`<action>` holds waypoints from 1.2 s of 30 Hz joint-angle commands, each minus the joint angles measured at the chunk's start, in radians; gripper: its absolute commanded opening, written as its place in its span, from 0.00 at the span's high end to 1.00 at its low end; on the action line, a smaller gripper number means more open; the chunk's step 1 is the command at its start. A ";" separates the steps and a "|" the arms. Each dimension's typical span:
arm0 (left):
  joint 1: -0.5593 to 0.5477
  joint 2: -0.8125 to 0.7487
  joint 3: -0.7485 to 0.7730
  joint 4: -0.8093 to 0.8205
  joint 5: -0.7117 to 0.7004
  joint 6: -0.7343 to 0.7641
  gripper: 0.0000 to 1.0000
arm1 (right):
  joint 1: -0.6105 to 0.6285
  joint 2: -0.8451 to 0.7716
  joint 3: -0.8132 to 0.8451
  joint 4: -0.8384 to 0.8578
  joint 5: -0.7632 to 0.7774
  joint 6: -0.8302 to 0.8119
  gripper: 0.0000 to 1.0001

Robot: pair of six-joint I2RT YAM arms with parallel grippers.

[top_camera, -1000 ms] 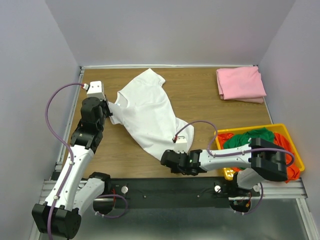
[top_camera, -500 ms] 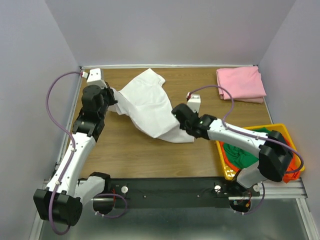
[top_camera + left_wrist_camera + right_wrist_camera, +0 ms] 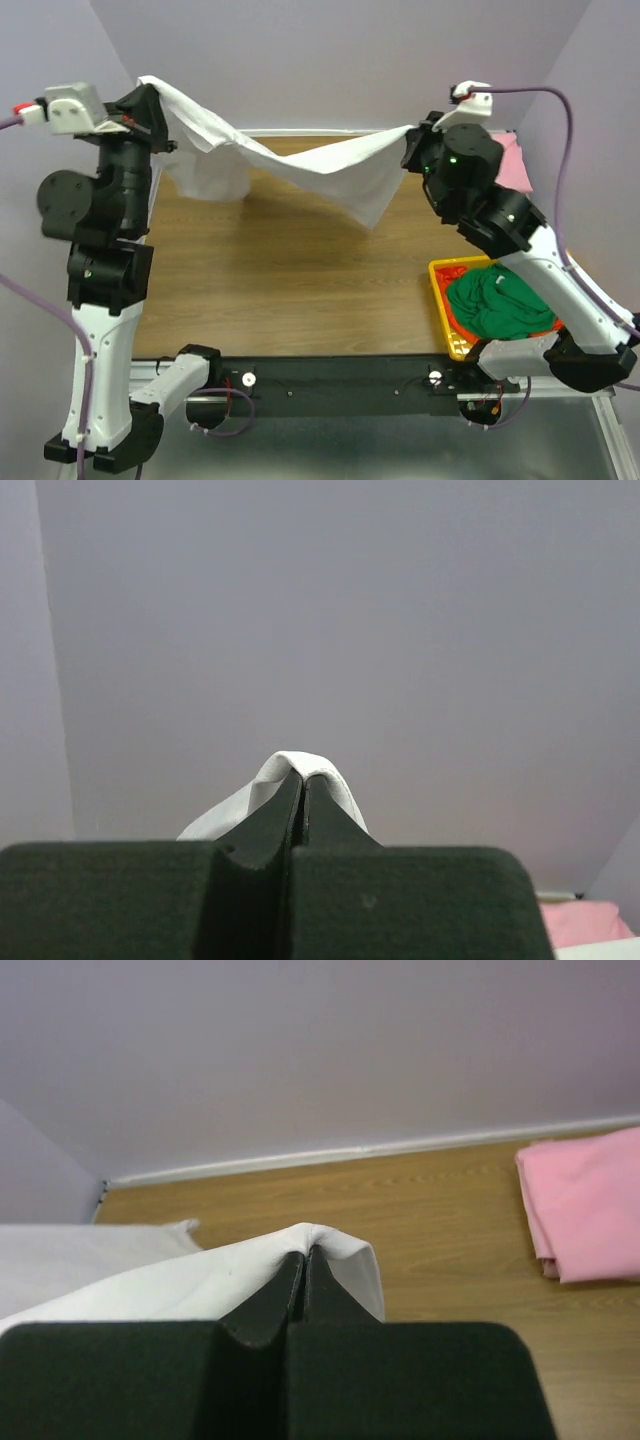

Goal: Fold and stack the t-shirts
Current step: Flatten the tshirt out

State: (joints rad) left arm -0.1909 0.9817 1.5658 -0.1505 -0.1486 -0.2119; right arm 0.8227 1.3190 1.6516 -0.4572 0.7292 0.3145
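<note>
The white t-shirt sags above the counter, its ends pinched in the left fingers and right fingers.

- A robot lab test cell: plain pale walls close in a small wooden table behind and on both outer sides of the left gripper and right gripper.
- Two white-and-black arms, left arm and right arm, rise from a black rail on a metal frame, below the grippers.
- A purple cable runs loose above the right gripper.
- The only goods are props: a white shirt strung between the grippers, a pink shirt right of the right gripper, and a full basket below it.
</note>
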 commanded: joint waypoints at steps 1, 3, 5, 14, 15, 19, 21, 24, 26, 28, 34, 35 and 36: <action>0.005 -0.070 0.074 0.000 0.038 0.069 1.00 | -0.002 -0.064 0.056 -0.014 -0.017 -0.112 1.00; 0.005 -0.107 0.092 -0.001 0.041 0.078 1.00 | -0.002 -0.093 0.076 -0.012 -0.051 -0.123 1.00; 0.005 -0.126 0.117 -0.001 0.041 0.091 1.00 | -0.002 -0.124 0.085 -0.014 -0.068 -0.133 1.00; 0.005 -0.075 0.131 -0.001 0.115 0.086 1.00 | -0.002 -0.100 0.091 -0.005 -0.042 -0.158 1.00; 0.005 -0.045 0.120 0.003 0.119 0.083 1.00 | -0.002 -0.071 0.088 0.000 -0.022 -0.164 1.00; 0.005 0.024 0.030 0.052 0.123 0.082 1.00 | -0.005 -0.006 0.065 0.037 0.027 -0.184 1.00; 0.005 0.063 0.007 0.074 0.110 0.080 1.00 | -0.013 0.011 0.048 0.051 0.033 -0.184 1.00; 0.005 0.095 -0.021 0.086 0.103 0.075 1.00 | -0.034 0.031 0.036 0.068 0.035 -0.183 1.00; 0.005 0.097 -0.032 0.083 0.103 0.074 1.00 | -0.037 0.029 0.033 0.071 0.030 -0.181 1.00; 0.005 0.083 -0.053 0.081 0.095 0.069 1.00 | -0.037 0.007 0.021 0.071 -0.003 -0.172 1.00; 0.004 -0.072 -0.180 0.080 0.093 0.034 1.00 | -0.037 -0.087 -0.041 0.072 -0.138 -0.150 1.00; 0.005 -0.096 -0.196 0.078 0.093 0.034 1.00 | -0.037 -0.102 -0.049 0.071 -0.152 -0.149 1.00; 0.005 -0.147 -0.211 0.075 0.096 0.035 1.00 | -0.036 -0.133 -0.055 0.071 -0.166 -0.146 1.00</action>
State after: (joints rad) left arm -0.1909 0.9665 1.3911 -0.1215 -0.0593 -0.1631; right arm 0.7906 1.2625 1.6215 -0.4179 0.6479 0.1562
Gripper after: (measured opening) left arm 0.008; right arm 0.006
